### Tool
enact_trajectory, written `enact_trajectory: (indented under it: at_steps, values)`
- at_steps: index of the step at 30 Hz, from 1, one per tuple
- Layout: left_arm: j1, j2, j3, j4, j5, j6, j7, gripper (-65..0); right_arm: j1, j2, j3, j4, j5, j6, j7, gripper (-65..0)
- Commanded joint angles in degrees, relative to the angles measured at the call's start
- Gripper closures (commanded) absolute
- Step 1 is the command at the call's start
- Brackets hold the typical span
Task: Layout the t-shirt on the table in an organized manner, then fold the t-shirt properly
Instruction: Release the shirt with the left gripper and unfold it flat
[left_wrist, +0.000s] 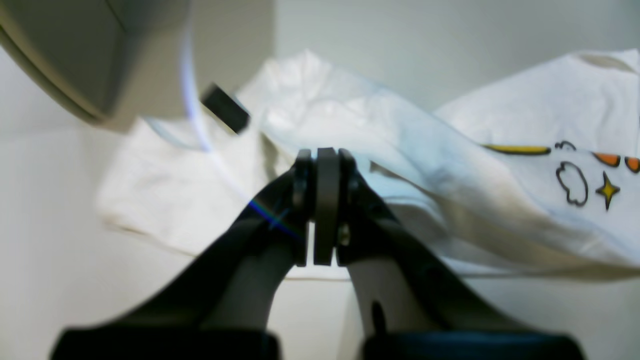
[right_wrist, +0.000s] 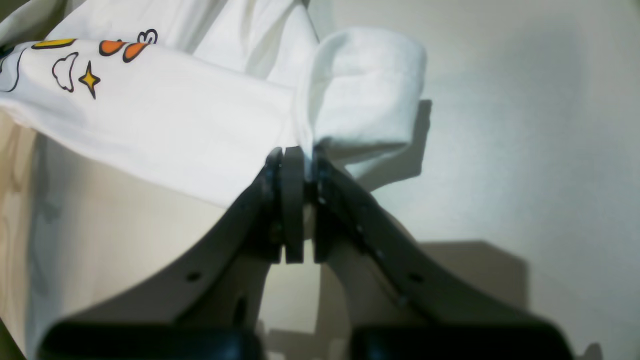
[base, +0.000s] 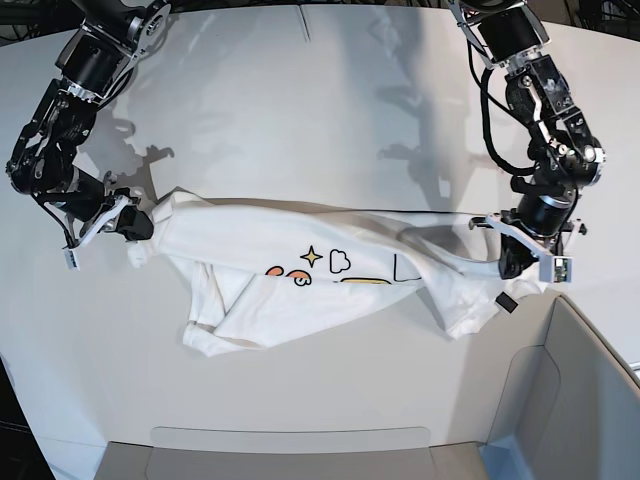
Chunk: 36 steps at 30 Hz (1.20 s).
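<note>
The white t-shirt (base: 250, 255) hangs stretched across the table (base: 320, 100) between my two grippers, crumpled and twisted, with its orange and yellow print, star and cloud (base: 330, 262) facing up. In the base view my right gripper (base: 140, 225) sits at the left, shut on a bunched end of the t-shirt (right_wrist: 175, 120); the right wrist view shows the right gripper (right_wrist: 300, 155) pinching fabric. My left gripper (base: 505, 262) is at the right, shut at the edge of the t-shirt (left_wrist: 450, 165); the left gripper (left_wrist: 325, 155) has folds just past its tips. The black neck label (left_wrist: 226, 108) dangles nearby.
A grey-white bin (base: 570, 380) stands at the near right corner, close under my left gripper, and its rim (left_wrist: 75, 50) fills the upper left of the left wrist view. Another pale tray edge (base: 290, 440) runs along the table's front.
</note>
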Motion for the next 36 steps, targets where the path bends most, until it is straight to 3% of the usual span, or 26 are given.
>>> enact_trajectory:
  at_steps: [1,6,10,14,19,20,23,24,30,36]
  values:
    - [-0.8,-0.8,-1.5,2.7,-0.5,0.2,-1.6,0.0,1.3,0.9,0.2,1.1,1.4,0.1,0.9,0.0]
    - [-4.8,-1.0,-6.5,5.0,-0.3,0.2,2.7,0.0,1.5,0.9,0.2,1.1,1.4,0.1,0.9,0.0]
    - [-6.3,-1.0,-12.8,12.9,-0.6,-0.1,10.7,0.0,2.3,0.9,0.2,1.2,1.4,0.1,0.9,0.0]
    - [-5.8,-1.1,-16.3,11.6,-0.6,-0.2,10.7,0.0,2.3,1.5,0.2,1.2,1.4,0.1,0.9,0.0]
    - [2.1,-0.9,-20.4,12.0,-0.7,-0.3,10.8,0.0,2.2,2.5,-0.1,1.2,1.4,0.1,0.9,0.0]
    - [3.5,-0.9,-21.4,12.0,-0.7,-0.9,10.8,0.0,2.1,2.5,-0.1,1.2,1.4,0.1,0.9,0.0]
    - [7.3,-0.7,-24.9,12.0,-0.7,-7.3,10.8,0.0,1.9,2.5,-0.2,1.2,1.4,0.1,0.6,0.0]
    - [8.1,-0.5,-27.0,12.0,-0.7,-7.3,11.2,0.0,1.9,2.5,-0.2,1.2,1.4,0.1,-0.5,0.0]
    - [12.8,3.4,-37.8,11.9,-0.6,-7.3,11.4,0.0,2.0,2.5,-0.6,2.1,1.4,0.6,-7.6,0.0]
    - [21.2,7.1,-40.8,11.8,-0.3,-7.3,10.9,0.0,-2.3,2.5,-10.0,11.6,1.3,0.6,-8.0,0.0]
